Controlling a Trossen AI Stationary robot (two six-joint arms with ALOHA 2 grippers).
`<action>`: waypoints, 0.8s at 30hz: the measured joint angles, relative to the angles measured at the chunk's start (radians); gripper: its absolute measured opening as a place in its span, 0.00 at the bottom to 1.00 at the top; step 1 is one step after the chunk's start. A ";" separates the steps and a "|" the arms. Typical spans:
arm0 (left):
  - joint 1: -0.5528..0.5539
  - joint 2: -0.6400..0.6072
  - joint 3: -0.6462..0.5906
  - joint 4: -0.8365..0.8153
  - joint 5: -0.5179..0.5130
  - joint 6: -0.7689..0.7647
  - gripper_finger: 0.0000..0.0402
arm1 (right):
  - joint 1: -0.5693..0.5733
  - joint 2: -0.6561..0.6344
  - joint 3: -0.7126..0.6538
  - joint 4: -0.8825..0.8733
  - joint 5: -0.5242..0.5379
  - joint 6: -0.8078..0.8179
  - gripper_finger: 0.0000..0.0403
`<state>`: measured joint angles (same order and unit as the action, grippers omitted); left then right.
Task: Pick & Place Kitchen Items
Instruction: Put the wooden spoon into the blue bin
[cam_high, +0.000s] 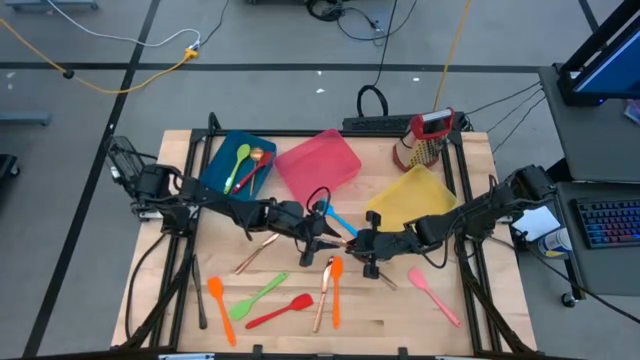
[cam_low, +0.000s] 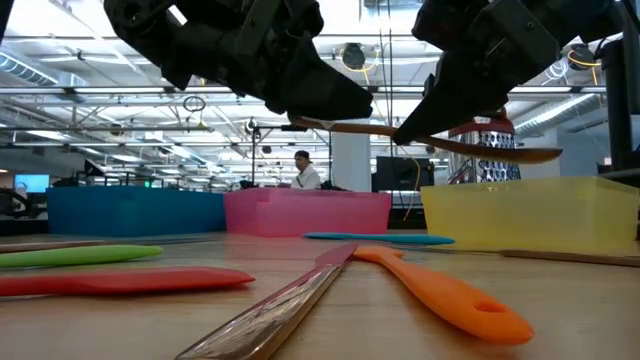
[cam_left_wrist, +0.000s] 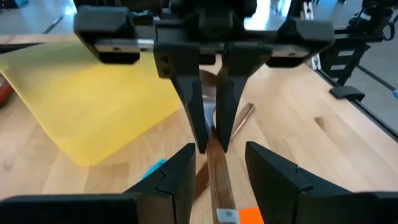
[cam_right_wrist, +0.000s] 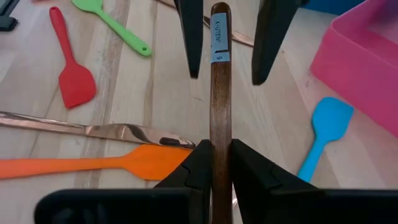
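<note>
Right wrist view: wooden spoon (cam_right_wrist: 220, 93) clamped in right hand (cam_right_wrist: 220, 163)

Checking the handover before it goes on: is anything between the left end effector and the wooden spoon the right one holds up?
Nothing visible. The right end effector is shut on the wooden spoon, raised above the table. The left end effector is open, its fingers flanking the handle's labelled end, with only clear air between.

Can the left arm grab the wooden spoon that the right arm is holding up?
Probably yes. The left gripper is open, one finger on each side of the wooden spoon's handle end, with nothing in between. The right gripper clamps the handle farther along, holding it above the table.
</note>
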<state>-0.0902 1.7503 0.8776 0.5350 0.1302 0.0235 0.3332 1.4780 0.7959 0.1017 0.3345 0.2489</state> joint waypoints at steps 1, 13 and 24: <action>0.000 -0.001 0.000 -0.001 0.000 0.000 0.36 | 0.000 0.000 0.000 0.000 0.001 0.000 0.09; 0.000 -0.001 0.000 -0.064 -0.001 -0.002 0.36 | 0.000 0.000 0.000 0.026 0.001 0.000 0.09; 0.000 -0.001 -0.001 -0.084 -0.050 0.031 0.36 | -0.001 0.000 0.000 0.063 0.004 -0.011 0.10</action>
<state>-0.0897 1.7493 0.8769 0.4512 0.0799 0.0547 0.3321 1.4776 0.7959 0.1646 0.3382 0.2379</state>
